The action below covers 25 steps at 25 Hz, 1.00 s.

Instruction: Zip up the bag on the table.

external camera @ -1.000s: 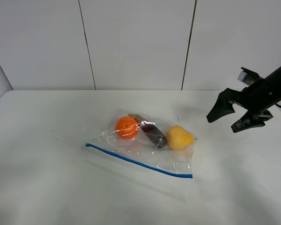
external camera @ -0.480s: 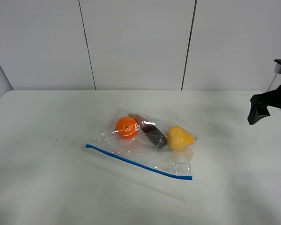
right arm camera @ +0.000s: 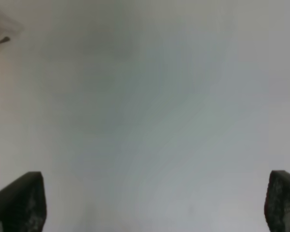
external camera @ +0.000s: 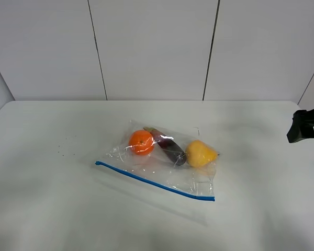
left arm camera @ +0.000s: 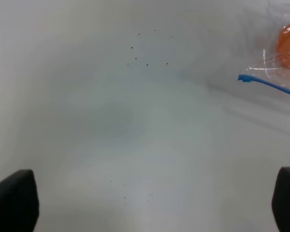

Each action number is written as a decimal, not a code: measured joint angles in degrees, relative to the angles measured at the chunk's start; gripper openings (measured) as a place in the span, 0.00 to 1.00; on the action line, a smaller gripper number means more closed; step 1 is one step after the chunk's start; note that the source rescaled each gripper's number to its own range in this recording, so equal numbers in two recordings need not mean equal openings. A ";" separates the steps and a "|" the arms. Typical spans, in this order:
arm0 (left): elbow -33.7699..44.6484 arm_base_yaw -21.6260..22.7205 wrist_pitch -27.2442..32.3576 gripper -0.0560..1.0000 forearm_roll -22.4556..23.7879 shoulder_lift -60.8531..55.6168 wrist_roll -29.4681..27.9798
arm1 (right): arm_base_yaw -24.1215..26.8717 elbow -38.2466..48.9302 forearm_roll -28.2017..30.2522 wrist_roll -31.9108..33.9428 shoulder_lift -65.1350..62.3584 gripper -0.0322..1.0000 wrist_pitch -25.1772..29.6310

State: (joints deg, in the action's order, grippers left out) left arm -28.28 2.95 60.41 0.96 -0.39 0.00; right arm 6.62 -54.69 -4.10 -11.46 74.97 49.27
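Observation:
The bag lies flat mid-table, clear and crinkly. Inside are an orange, a dark purple fruit and a yellow fruit. Its blue zipper strip runs along the near edge. One dark finger of my right gripper shows at the far right edge, well away from the bag. In the right wrist view my right gripper is open over bare table. My left gripper is open and empty; the bag's corner and strip end lie off to one side.
A pale panelled wall stands behind the table's far edge. A few tiny dark specks dot the tabletop left of the bag; they also show in the left wrist view.
My right arm has drawn back to the right, away from the bag, until only one finger shows at the frame edge. The bag has not moved.

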 joint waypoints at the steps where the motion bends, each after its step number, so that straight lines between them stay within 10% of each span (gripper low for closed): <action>1: 0.00 0.00 0.00 1.00 0.00 0.00 0.00 | 0.00 0.82 -0.20 0.00 -1.18 1.00 -0.44; 25: 0.00 0.00 0.00 1.00 0.00 0.00 0.00 | -6.26 14.28 -5.18 -5.66 -23.93 1.00 -4.68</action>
State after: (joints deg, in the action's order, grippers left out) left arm -28.28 2.95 60.41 0.96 -0.39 0.00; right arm 0.36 -40.40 -9.28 -17.12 51.04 44.58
